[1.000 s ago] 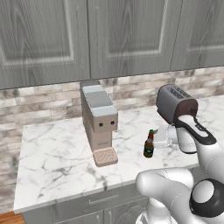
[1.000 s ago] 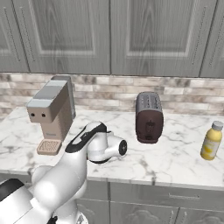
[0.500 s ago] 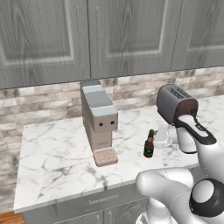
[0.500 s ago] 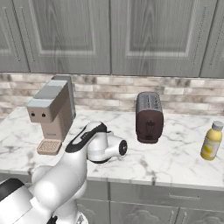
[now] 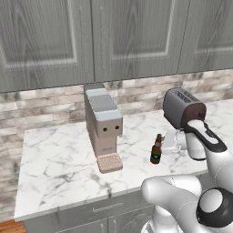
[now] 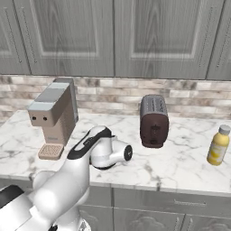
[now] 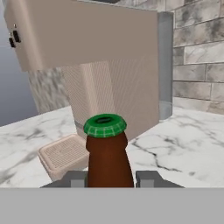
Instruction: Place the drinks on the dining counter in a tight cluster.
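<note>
Fingers (image 7: 108, 179) are clasping the labelled brown bottle (image 7: 108, 153) at lower centre; no writing is showing on the coffee machine (image 5: 103, 125) or toaster (image 5: 183, 107).

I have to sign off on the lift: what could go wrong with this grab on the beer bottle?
The gripper is shut on the beer bottle near the neck, so the bottle could swing or slip when lifted. The coffee machine stands close beside it; a sideways move might knock it.
</note>
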